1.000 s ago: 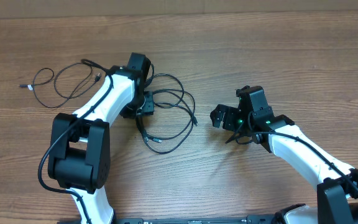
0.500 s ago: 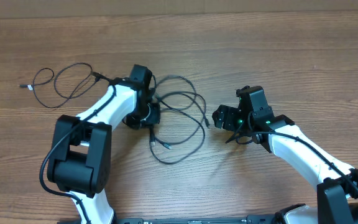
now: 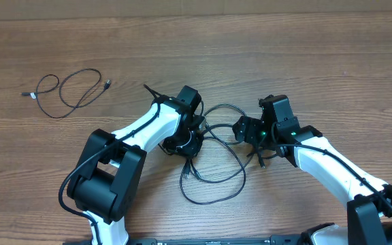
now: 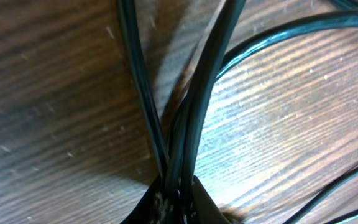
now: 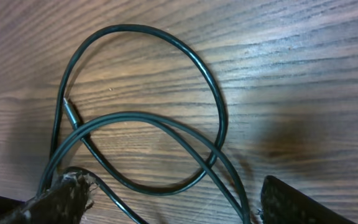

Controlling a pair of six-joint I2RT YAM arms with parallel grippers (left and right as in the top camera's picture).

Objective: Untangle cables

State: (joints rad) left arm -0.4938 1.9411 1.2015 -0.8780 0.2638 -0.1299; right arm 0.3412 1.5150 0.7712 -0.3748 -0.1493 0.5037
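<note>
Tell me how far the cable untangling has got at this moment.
Done: one cable lies alone at the far left of the overhead view, free of the rest. In hand: the left hand is shut on several strands of the tangled bundle, while the right hand hovers open over its loops. Left: those loops cross each other and are not yet separated.

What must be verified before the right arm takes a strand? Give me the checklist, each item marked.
1. Left gripper shut on the cables: ok, several strands pinched.
2. Right gripper open: ok.
3. Loops lie under the right gripper: ok.
4. Free plug end in sight: ok.
5. Which strand belongs to which cable: cannot tell, they cross.
6. Separate cable clear of both arms: ok, far left.
</note>
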